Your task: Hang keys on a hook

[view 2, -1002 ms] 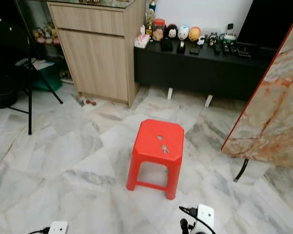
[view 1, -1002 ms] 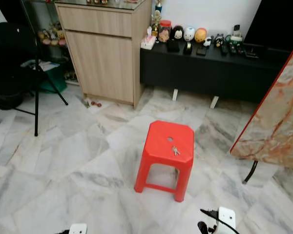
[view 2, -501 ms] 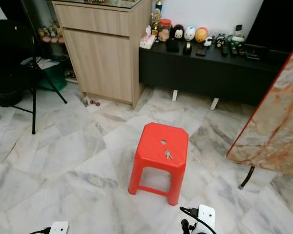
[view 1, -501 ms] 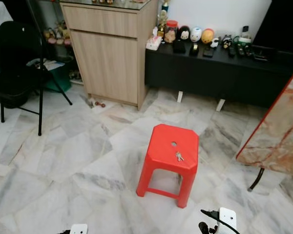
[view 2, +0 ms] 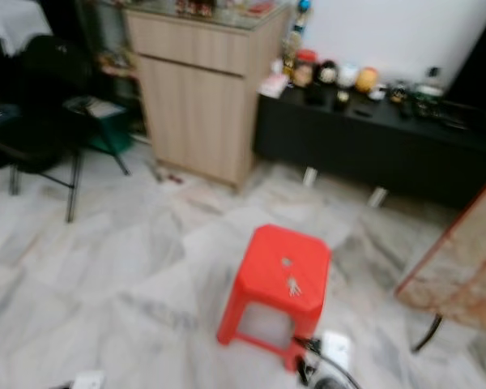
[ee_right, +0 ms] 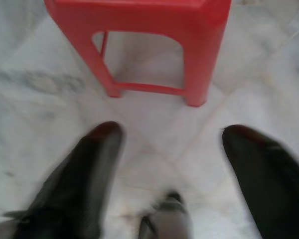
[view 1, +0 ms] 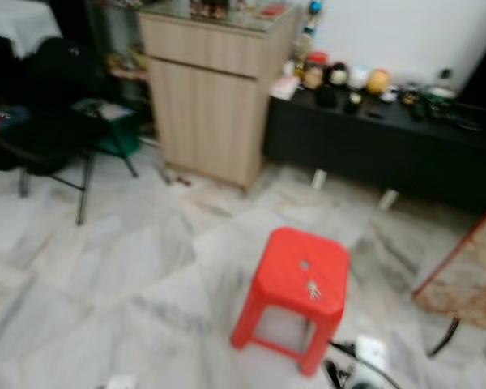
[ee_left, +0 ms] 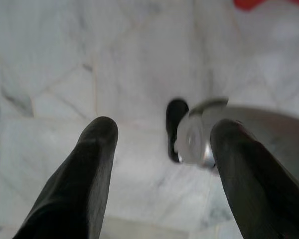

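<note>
Keys: small silver bunch of keys [view 1: 313, 289] atop red plastic stool [view 1: 296, 279].
Left gripper [ee_left: 162, 149]: fingers wide, empty.
Right gripper [ee_right: 172, 149]: fingers wide, empty.

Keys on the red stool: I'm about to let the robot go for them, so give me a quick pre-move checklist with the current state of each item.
1. Keys lie flat on top of the red stool: ok.
2. Floor between robot and stool free of obstacles: ok.
3. Left tool open, holding nothing: ok.
4. Right tool open, holding nothing, low near the stool's legs: ok.
5. Head views sharp enough to aim: not ok, blurred.
6. Hook to hang the keys on located: cannot tell.
</note>
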Tool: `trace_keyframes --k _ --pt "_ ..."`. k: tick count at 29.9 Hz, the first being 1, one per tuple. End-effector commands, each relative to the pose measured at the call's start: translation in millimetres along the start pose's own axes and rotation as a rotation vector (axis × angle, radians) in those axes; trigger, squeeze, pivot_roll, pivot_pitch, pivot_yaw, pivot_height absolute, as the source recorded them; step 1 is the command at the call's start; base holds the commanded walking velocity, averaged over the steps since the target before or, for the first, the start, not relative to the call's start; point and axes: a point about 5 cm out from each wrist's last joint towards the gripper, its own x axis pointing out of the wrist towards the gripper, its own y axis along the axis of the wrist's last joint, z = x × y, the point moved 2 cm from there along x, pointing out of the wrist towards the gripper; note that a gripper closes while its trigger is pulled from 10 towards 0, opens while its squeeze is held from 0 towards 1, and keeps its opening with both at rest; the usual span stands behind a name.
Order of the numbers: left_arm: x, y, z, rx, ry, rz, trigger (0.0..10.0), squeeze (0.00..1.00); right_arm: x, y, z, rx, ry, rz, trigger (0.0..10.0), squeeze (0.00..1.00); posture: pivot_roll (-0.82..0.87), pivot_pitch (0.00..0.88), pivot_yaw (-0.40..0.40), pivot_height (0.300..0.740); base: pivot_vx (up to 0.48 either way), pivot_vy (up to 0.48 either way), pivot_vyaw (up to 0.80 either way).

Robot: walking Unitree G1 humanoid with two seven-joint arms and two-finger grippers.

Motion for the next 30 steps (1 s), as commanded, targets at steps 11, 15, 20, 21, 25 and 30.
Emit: trace_keyframes --k 11,15,20,21,25,30 --pt "2.4 8.4 13.1 0.005 -0.032 0.023 10.0 0.0 -3.6 -8.3 17.7 -0.003 -0.046 -0.029 10.0 0.0 0.04 0.0 -0.054 0.74 0.322 0.0 0.0" --pt "2.7 9.7 13.9 0.006 -0.033 0.025 10.0 0.0 -3.6 -7.9 17.7 0.0 -0.047 -0.028 10.0 0.0 0.04 0.0 -0.053 0.74 0.326 0.0 0.0" --pt "2.7 9.8 13.8 0.005 -0.034 0.026 10.0 0.0 -3.5 -7.9 17.8 0.003 -0.05 -0.029 10.0 0.0 0.04 0.0 -0.054 0.74 0.325 0.0 0.0" --pt "2.7 9.9 13.9 0.004 -0.034 0.026 10.0 0.0 -3.5 -7.9 17.9 0.005 -0.051 -0.029 10.0 0.0 0.04 0.0 -0.053 0.74 0.326 0.0 0.0" --pt "2.7 10.3 13.7 0.005 -0.033 0.028 10.0 0.0 -3.5 -8.0 17.9 0.007 -0.052 -0.03 10.0 0.0 0.04 0.0 -0.054 0.74 0.325 0.0 0.0" --pt "2.9 11.4 13.5 0.005 -0.029 0.03 10.0 0.0 -3.5 -7.5 18.1 0.009 -0.051 -0.029 10.0 0.0 0.04 0.0 -0.056 0.74 0.108 0.0 0.0"
